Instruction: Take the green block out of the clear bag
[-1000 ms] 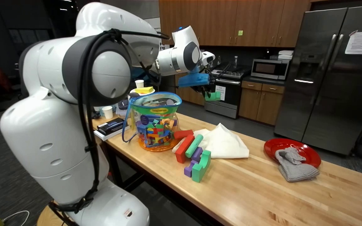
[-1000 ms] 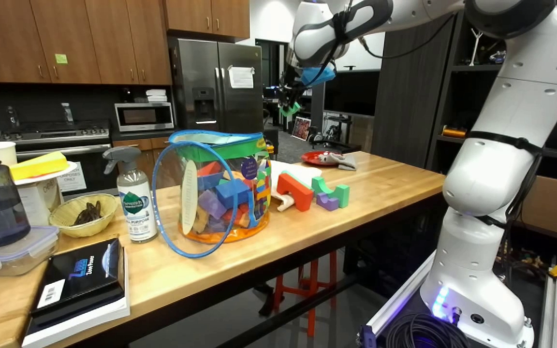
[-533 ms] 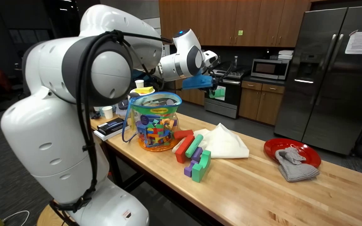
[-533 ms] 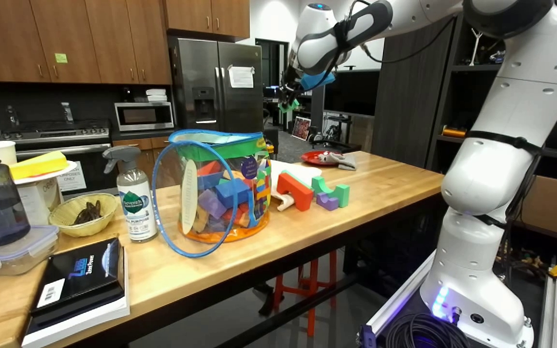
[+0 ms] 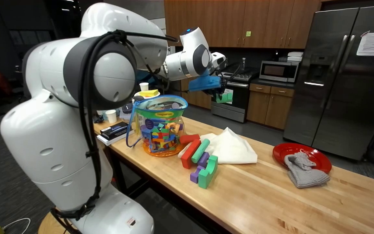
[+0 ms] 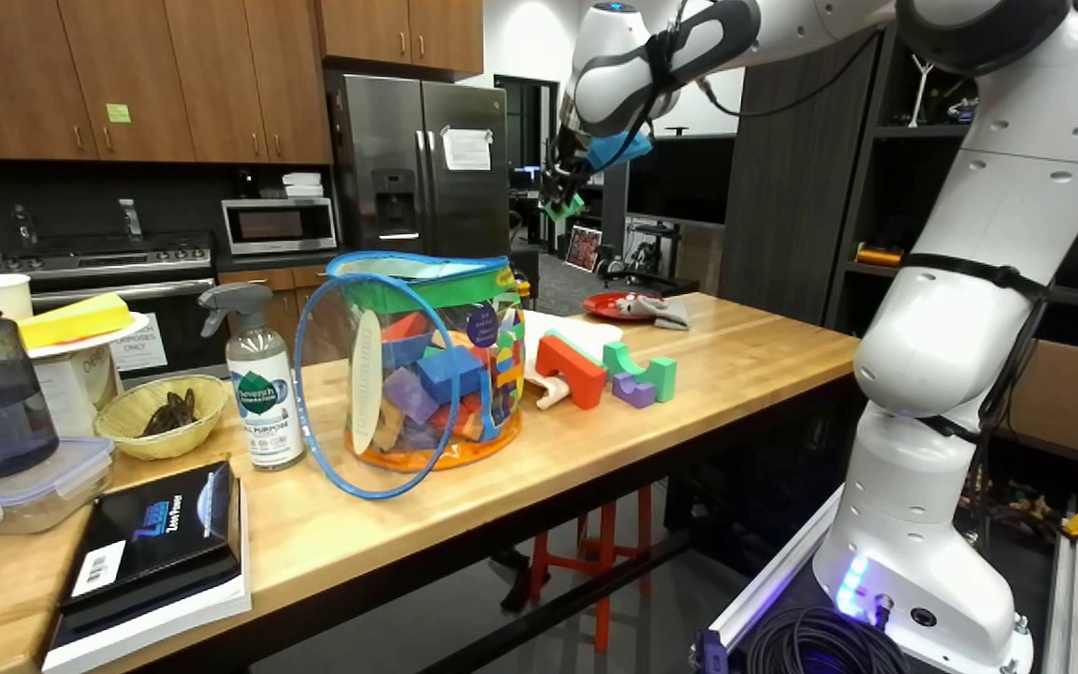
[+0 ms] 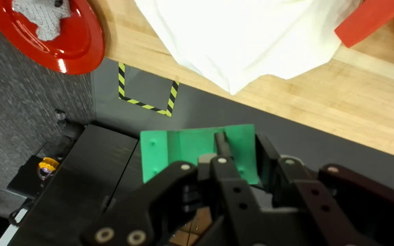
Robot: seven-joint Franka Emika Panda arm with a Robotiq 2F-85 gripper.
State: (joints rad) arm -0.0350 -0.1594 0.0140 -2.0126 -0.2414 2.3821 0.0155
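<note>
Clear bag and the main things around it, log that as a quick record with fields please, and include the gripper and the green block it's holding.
Gripper: closed on green block
Block position: in the air, out of the bag; wrist view shows it against the floor
Clear bag: open-topped, upright on the table, coloured blocks inside
Loose blocks: red, green and purple, beside the white cloth
Red plate: on the table, grey cloth lying partly over it

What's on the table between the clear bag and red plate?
A white cloth, plus loose red, green and purple blocks. Both exterior views show them.
</note>
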